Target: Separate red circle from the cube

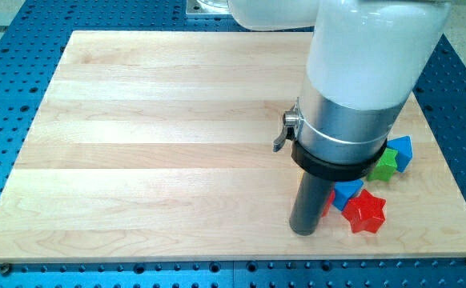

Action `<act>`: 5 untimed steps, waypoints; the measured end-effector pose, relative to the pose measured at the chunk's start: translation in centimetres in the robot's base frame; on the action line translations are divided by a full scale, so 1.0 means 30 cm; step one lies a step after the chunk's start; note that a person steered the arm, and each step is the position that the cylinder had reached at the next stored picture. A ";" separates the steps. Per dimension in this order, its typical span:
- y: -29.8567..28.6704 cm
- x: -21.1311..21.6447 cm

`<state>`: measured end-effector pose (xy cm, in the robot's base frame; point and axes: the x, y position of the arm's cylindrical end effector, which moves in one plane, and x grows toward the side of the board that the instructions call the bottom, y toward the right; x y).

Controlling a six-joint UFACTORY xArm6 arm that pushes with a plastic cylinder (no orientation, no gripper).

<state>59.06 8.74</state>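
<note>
- A pale wooden board fills most of the view, made of long planks with fine grain running from the view's left to its right.
- Beneath and around it lies a blue metal table top, drilled with a regular grid of small holes.
- The light is even and bright, with a soft sheen on the wood.
- At the view's top edge sits a grey metal fitting.
</note>
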 end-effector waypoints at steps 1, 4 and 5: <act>0.000 0.003; 0.000 0.031; 0.000 0.035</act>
<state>60.10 8.75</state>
